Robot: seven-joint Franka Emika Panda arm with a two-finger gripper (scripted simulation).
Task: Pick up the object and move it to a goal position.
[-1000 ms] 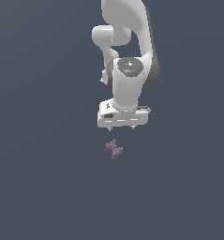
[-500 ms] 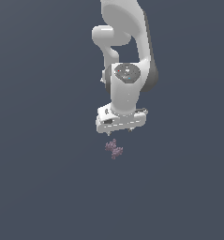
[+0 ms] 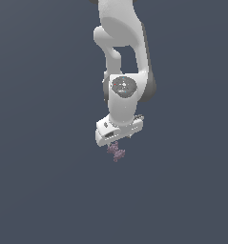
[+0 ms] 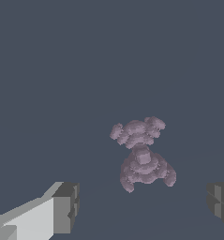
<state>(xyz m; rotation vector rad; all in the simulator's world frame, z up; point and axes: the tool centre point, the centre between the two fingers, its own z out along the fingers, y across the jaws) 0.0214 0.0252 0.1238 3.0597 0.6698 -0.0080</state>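
Observation:
The object (image 3: 116,152) is a small lumpy mauve-purple cluster of knobs lying on the dark grey floor. In the wrist view the object (image 4: 141,154) shows as two knobbly lobes joined in the middle. My white gripper (image 3: 116,142) hangs straight above it, its body hiding the fingers in the exterior view. The wrist view shows the gripper (image 4: 144,211) open, with one grey fingertip (image 4: 66,206) and the other fingertip (image 4: 221,204) wide apart on either side of the object and not touching it.
The floor (image 3: 39,190) is a plain dark grey surface in every direction. The white arm (image 3: 122,57) rises behind the gripper.
The gripper has come down toward the object and now sits just above it. The object has not moved.

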